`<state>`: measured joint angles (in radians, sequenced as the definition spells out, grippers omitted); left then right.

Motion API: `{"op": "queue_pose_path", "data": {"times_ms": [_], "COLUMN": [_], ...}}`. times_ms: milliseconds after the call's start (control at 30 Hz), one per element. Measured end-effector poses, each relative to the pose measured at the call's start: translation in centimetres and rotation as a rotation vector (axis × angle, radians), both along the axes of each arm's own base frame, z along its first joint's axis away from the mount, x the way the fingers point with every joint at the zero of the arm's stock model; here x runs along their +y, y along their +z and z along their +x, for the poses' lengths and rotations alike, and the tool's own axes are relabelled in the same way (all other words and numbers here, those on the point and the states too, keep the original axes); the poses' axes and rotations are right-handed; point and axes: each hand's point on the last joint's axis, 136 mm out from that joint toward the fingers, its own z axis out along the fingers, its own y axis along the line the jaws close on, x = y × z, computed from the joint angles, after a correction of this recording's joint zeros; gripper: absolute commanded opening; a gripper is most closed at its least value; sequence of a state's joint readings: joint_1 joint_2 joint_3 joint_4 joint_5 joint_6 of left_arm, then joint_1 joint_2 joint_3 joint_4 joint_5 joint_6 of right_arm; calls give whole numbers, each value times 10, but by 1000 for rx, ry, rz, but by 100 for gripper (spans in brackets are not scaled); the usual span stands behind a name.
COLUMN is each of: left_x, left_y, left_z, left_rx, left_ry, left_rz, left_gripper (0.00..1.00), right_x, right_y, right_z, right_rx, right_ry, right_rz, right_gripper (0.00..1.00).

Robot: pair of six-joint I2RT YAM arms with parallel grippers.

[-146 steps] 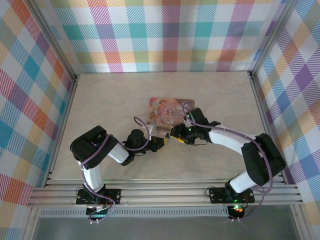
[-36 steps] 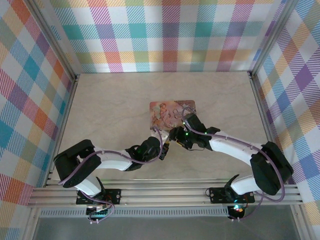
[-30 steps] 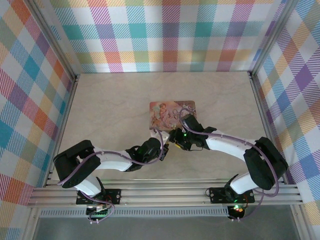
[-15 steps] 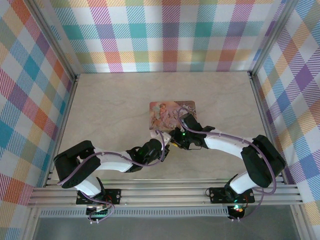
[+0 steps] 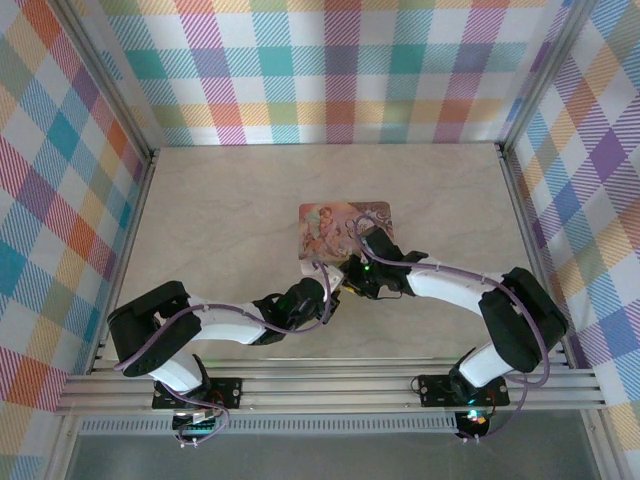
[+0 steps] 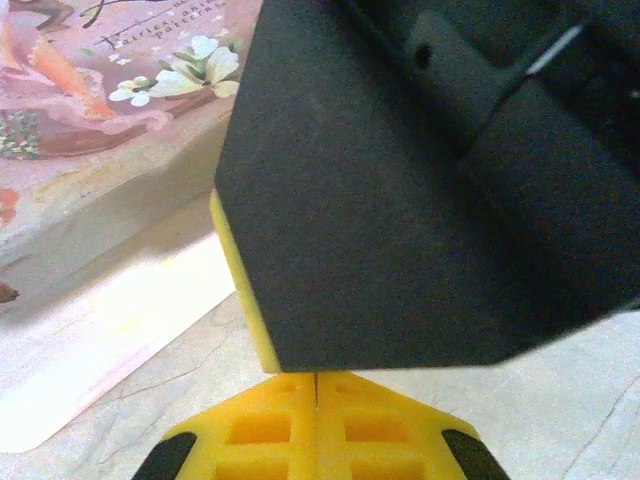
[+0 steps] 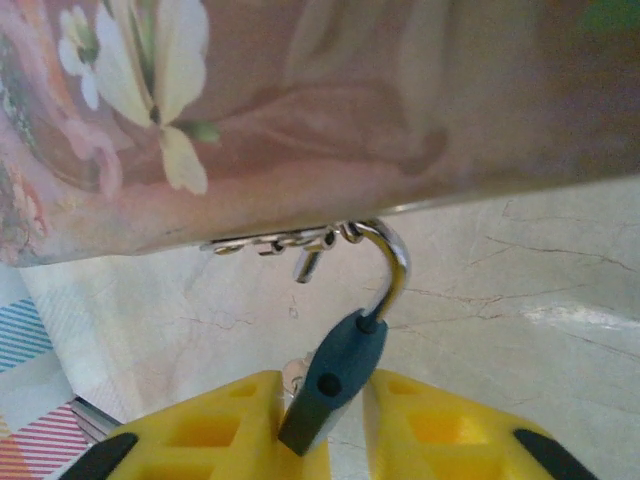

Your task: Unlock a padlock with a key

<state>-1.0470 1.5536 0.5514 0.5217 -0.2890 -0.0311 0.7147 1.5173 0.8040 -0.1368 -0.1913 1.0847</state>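
Lock-holding step: the right jaws, narrow, are closing on the padlock's blue body, its shackle reaching ahead to the pink box [image 7: 300, 120]. The left jaws are pressed together; whether on a key I cannot tell. The next move likely calls for fine key-to-keyhole alignment.

The bench [image 5: 220, 200] lies bare to the far, left and right sides. The pink box [image 5: 343, 228] stands at its middle, with the left arm [image 5: 225, 325] and right arm [image 5: 450, 285] crowding its near edge. The right arm's black housing [image 6: 420, 200] sits just ahead of the left jaws, barring the way forward.
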Motion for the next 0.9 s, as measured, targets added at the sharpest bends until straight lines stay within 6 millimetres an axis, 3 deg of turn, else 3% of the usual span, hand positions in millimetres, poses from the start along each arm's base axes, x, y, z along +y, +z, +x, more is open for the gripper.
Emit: {"op": "queue_pose_path", "data": {"times_ms": [200,467,600,733,900], "left_x": [-2,-3,-3,-3,-2], "left_y": [-1,-2,-2,-1,5], "left_z": [-2,-1,-1,-2,0], "left_rx": [5,9,11,18,8], "left_ry": [-12,-8,-6,3,18], "left_rz": [1,-3,-6,-14,-30], "left_gripper": [0,4,15,36,45], "right_x": [1,-1,-4,-16,-36], "right_y": [0,-1,-1,-1,-2], "right_z": [1,3,4,4,5], "right_rx": [3,0,-9,-29,-34], "right_ry": [-1,-7,-18,-54,-116], "right_rz": [-2,-7,1,9,12], "right_gripper": [1,0,0,0,0]}}
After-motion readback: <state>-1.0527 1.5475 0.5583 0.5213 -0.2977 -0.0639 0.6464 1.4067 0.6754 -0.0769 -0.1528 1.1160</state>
